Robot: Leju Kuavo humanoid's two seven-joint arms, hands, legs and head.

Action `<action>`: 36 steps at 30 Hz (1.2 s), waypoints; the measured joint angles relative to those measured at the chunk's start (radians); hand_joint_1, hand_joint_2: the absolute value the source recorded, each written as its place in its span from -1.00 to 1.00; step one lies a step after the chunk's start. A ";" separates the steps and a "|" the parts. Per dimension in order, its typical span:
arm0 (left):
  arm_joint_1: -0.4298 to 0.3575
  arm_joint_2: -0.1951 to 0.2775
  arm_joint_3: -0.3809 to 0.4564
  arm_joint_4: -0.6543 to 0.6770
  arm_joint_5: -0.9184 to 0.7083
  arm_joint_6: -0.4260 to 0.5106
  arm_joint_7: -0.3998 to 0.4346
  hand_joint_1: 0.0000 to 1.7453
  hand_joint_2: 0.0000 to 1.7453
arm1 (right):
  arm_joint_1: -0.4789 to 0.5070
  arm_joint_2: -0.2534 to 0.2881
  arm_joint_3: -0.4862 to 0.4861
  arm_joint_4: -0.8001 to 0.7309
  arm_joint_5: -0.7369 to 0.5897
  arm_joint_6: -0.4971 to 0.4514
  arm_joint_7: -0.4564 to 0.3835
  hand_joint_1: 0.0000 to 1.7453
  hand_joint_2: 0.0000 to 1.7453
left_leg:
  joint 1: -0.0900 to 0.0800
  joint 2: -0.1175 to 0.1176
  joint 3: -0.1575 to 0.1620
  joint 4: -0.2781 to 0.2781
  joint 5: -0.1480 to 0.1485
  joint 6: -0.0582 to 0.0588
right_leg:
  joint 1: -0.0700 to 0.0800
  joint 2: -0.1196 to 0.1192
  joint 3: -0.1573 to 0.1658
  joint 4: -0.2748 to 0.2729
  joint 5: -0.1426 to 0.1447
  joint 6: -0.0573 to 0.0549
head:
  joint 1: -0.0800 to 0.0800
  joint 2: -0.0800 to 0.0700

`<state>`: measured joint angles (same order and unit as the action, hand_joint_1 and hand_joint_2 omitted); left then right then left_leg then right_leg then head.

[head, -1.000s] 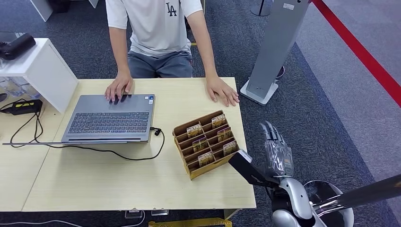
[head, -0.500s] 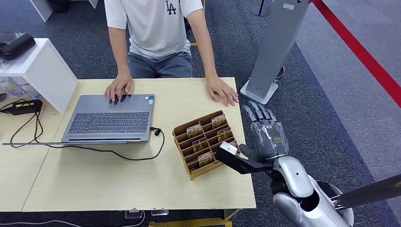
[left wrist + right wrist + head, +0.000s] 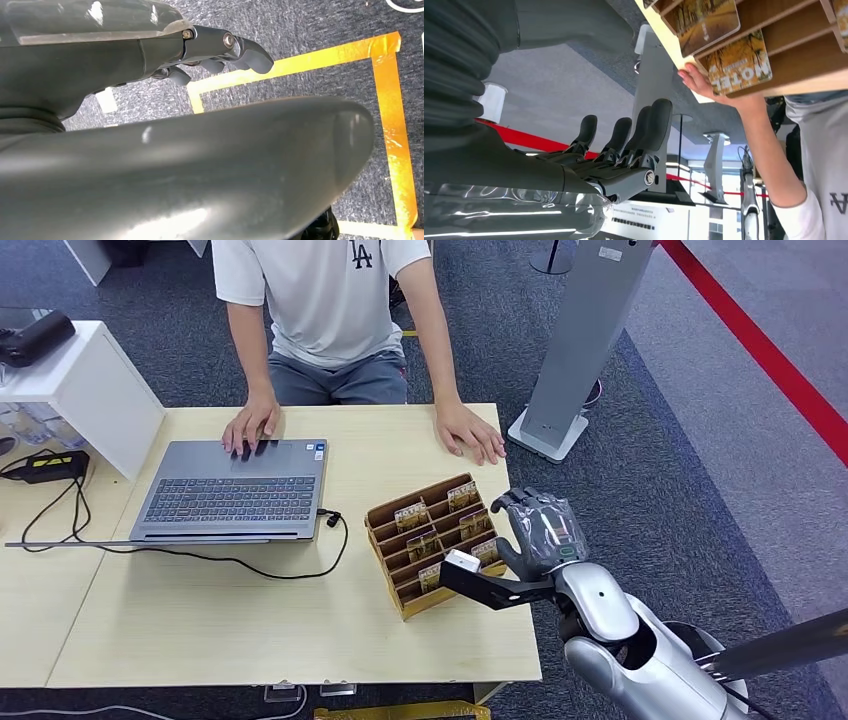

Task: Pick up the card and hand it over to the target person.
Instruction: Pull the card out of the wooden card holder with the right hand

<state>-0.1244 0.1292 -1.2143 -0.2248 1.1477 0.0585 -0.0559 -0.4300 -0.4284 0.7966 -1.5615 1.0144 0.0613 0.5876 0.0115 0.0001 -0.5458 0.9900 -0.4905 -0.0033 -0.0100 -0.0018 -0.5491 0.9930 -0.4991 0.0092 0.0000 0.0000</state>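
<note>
Beside the tiered brown wooden card rack (image 3: 432, 543), my right hand (image 3: 538, 530) hovers empty with fingers spread, ready to pinch a yellow printed card (image 3: 486, 551) slotted at the rack's near-right end. Open carpet flanks it; my left hand (image 3: 220, 47), probably curled, hangs low.
</note>
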 joint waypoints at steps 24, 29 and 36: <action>0.000 -0.004 0.011 -0.004 0.005 0.000 0.006 -1.00 -1.00 | -0.034 0.022 0.090 0.091 -0.071 -0.039 0.001 -0.38 1.00 | 0.000 0.000 0.000 0.001 0.000 0.000 | 0.000 0.000 -0.001 0.001 0.000 0.000 | 0.000 0.000; 0.000 -0.004 0.011 -0.005 0.004 -0.001 0.006 -1.00 -1.00 | -0.037 0.025 0.099 0.101 -0.077 -0.040 -0.001 -0.24 1.00 | 0.000 0.000 -0.001 0.001 0.000 0.000 | 0.000 0.000 -0.001 0.001 0.000 0.000 | 0.000 0.000; 0.000 -0.004 0.013 -0.006 0.005 0.000 0.005 -1.00 -1.00 | -0.041 0.020 0.106 0.110 -0.089 -0.051 0.001 -0.26 1.00 | 0.000 0.000 0.000 0.001 0.000 0.000 | 0.000 0.000 -0.001 0.001 0.000 0.000 | 0.000 0.000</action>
<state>-0.1239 0.1248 -1.2010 -0.2309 1.1523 0.0585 -0.0509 -0.4712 -0.4083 0.9022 -1.4514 0.9251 0.0100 0.5884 0.0114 0.0001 -0.5463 0.9906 -0.4908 -0.0033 -0.0101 -0.0017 -0.5497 0.9938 -0.4995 0.0092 0.0000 0.0000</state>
